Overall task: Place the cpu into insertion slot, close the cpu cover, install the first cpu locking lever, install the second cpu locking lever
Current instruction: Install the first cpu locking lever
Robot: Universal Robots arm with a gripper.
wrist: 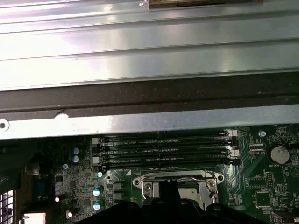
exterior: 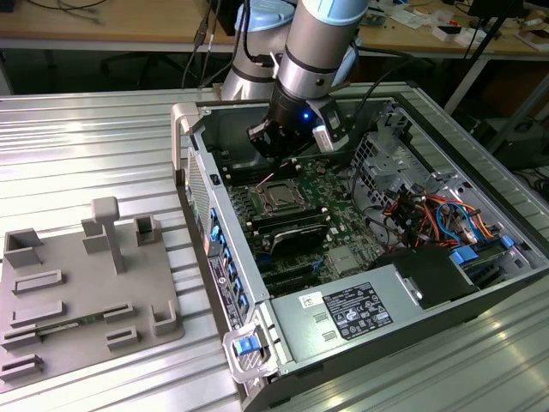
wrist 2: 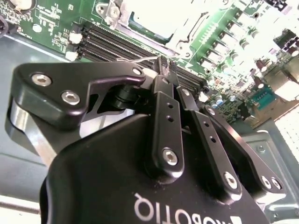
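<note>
The cpu (exterior: 280,198) lies with its silver-grey top up in the insertion slot (exterior: 264,206) on the green motherboard. The silver cpu cover (wrist: 148,183) lies flat around it; in the second wrist view the cpu (wrist 2: 149,14) looks bright inside the cover frame (wrist 2: 187,35). A thin wire locking lever (wrist 2: 132,60) sticks up beside the slot on the side of the memory slots. My gripper (wrist 2: 166,69) is shut, its tips together right at the end of that lever. In the exterior view my gripper (exterior: 274,151) hangs just behind the slot.
Long black memory slots (wrist: 163,149) run between the slot and the case's back wall (wrist: 140,122). A grey power supply box (exterior: 347,313) and bundled cables (exterior: 429,215) sit in the case toward the exterior view's right. A grey fixture plate (exterior: 77,292) lies left of the case.
</note>
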